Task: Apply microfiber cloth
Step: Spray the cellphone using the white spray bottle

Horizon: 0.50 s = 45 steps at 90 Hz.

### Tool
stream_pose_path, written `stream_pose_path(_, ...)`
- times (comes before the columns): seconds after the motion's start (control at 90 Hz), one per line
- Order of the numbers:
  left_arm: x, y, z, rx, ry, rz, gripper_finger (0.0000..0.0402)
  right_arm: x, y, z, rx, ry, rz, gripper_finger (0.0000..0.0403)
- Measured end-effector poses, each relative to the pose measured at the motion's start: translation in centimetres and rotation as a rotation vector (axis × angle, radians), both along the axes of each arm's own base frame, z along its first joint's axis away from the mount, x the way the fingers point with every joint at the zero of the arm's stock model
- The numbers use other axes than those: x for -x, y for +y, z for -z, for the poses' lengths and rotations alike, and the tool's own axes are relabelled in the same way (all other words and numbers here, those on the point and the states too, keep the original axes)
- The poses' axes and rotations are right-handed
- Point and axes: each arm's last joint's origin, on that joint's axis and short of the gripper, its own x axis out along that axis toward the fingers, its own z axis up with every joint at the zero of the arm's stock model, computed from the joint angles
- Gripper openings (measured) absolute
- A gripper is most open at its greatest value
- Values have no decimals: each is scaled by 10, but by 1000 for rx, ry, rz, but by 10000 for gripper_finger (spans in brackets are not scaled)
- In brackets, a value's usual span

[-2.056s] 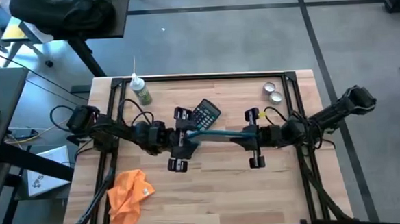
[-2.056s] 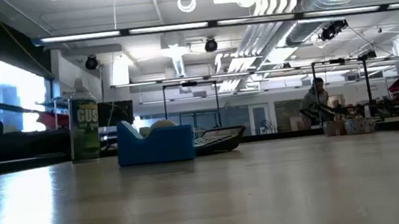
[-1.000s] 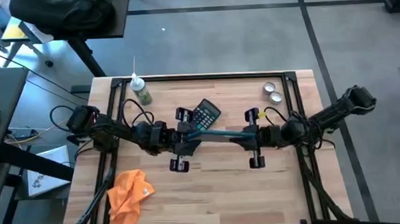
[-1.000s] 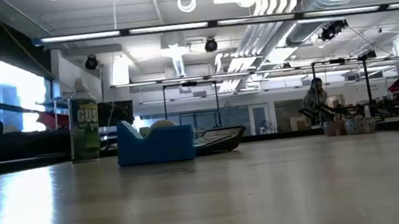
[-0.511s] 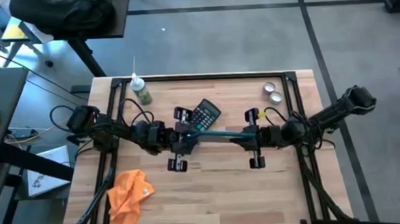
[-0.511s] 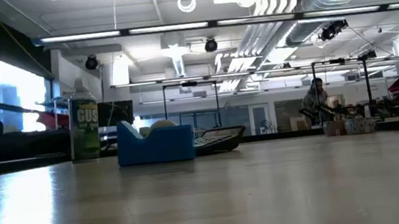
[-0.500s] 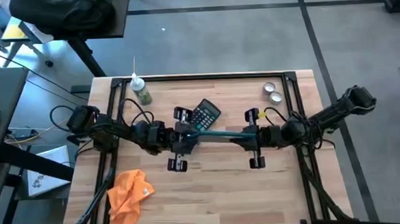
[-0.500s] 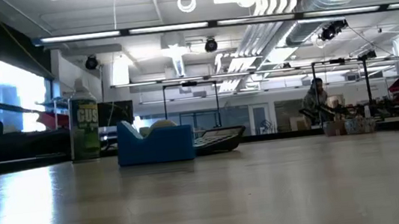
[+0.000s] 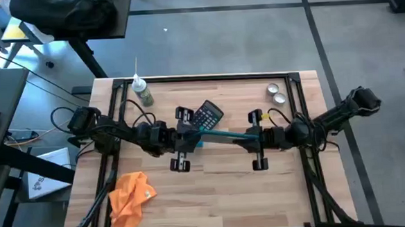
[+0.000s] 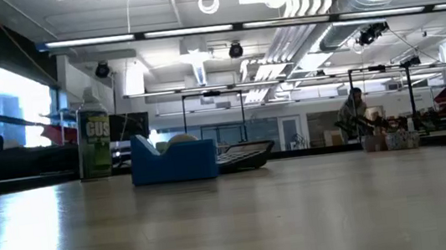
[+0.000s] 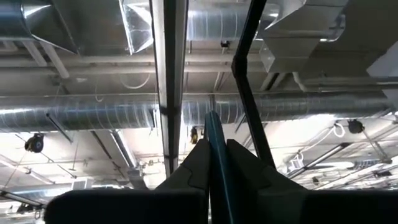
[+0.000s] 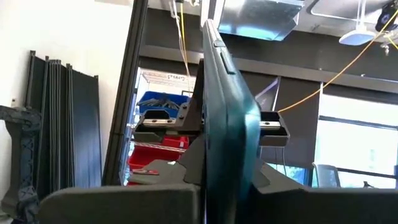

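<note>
- Wooden table [image 9: 214, 196] fills the middle of the high view, with grey floor around it; the microfiber cloth [image 9: 129, 198] lies crumpled at the lower left of that frame, near the table's edge, touched by neither arm.
- Both arms meet at the centre of the frame, well apart from the cloth. Between them runs a thin teal slab [image 9: 217, 135], seemingly a tablet held edge-on. The left pincer [image 9: 181, 139] is clamped on one end and the right pincer [image 9: 258, 138] on the other.
- Judging by this, the wiping has not begun: the step in hand looks like holding the slab up. The next move calls for one arm to release it, or both to set it down, then for a reach to the lower left to pinch the soft rag, which will bunch and drape when lifted.
- Just above the left pincer in the high view lies a black calculator [image 9: 207, 116]; a green bottle [image 9: 144, 93] stands at upper left, two small tins [image 9: 276, 93] at upper right.
- Only the wrist views show the grip closely: the left one has the slab's thin edge [image 11: 216, 158] rising between the fingers, the right one its broader teal side [image 12: 227, 118].
- Level with the table, the low view shows a blue box [image 10: 172, 158] and the bottle's label, but no cloth, no arms; a person [image 10: 355, 112] is far behind.
</note>
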Motion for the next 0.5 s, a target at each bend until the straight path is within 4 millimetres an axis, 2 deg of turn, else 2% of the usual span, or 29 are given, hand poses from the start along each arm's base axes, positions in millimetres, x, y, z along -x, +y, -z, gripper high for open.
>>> stream_pose_path(0.278, 0, -1, 0, 19, 3, 12, 7, 1, -2, -1, -23, 5, 45, 119)
stream_pose_path(0.4, 4, -6, 1, 23, 14, -52, 6, 6, -1, -3, -30, 31, 69, 156)
stream_pose_path(0.5, 14, -8, 0, 27, 21, -120, 6, 15, -1, -8, -42, 56, 95, 182)
